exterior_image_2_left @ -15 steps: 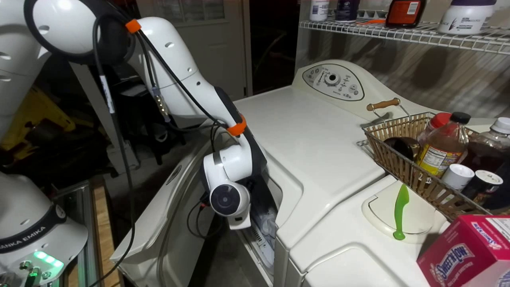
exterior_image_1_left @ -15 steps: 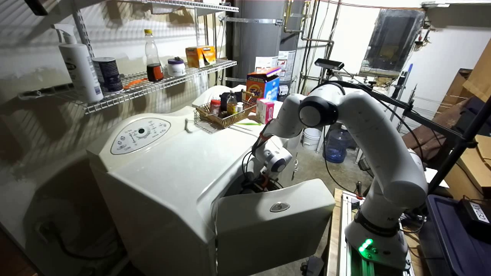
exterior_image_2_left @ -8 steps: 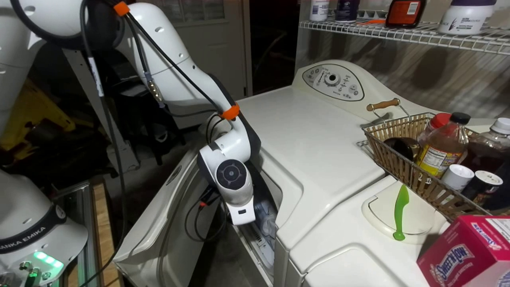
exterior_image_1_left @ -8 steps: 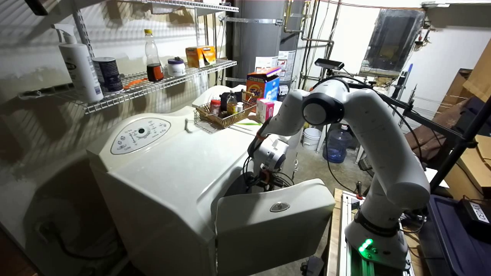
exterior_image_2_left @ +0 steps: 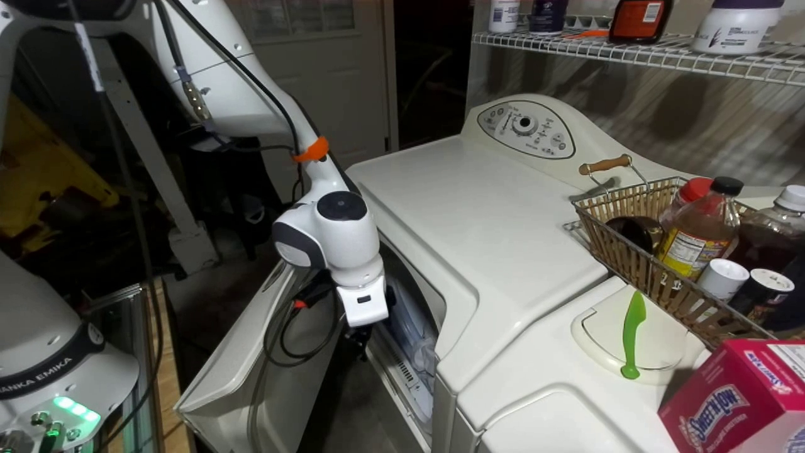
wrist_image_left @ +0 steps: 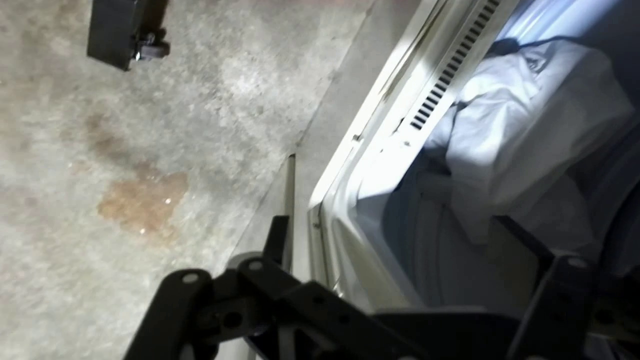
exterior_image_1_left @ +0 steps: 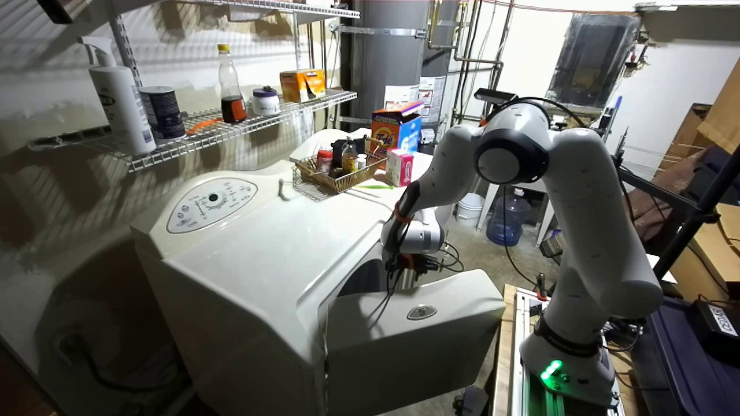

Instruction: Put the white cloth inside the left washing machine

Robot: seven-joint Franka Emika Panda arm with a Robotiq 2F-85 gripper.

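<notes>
The white machine [exterior_image_1_left: 277,231] has its front door [exterior_image_1_left: 404,346] swung open; both also show in an exterior view, as machine [exterior_image_2_left: 478,207] and door [exterior_image_2_left: 251,343]. The white cloth [wrist_image_left: 520,120] lies crumpled inside the drum in the wrist view. A pale part of it [exterior_image_2_left: 426,362] shows through the opening in an exterior view. My gripper [wrist_image_left: 392,227] is open with nothing between its fingers. In the wrist view one finger [wrist_image_left: 276,239] is over the door side, the other [wrist_image_left: 520,250] over the drum opening. The gripper hangs outside, above the gap between door and machine [exterior_image_2_left: 358,346].
A wicker basket [exterior_image_2_left: 635,264] of bottles, a green spoon [exterior_image_2_left: 632,333] and a pink box [exterior_image_2_left: 723,402] stand on the neighbouring machine. A wire shelf [exterior_image_1_left: 260,124] with bottles hangs above. A dark wheeled object [wrist_image_left: 117,32] stands on the concrete floor.
My arm has risen and drawn back out of the machine's opening, and the wrist has turned. The gripper now shows above the door. More of the drum opening is visible. Machine and door stay put.
</notes>
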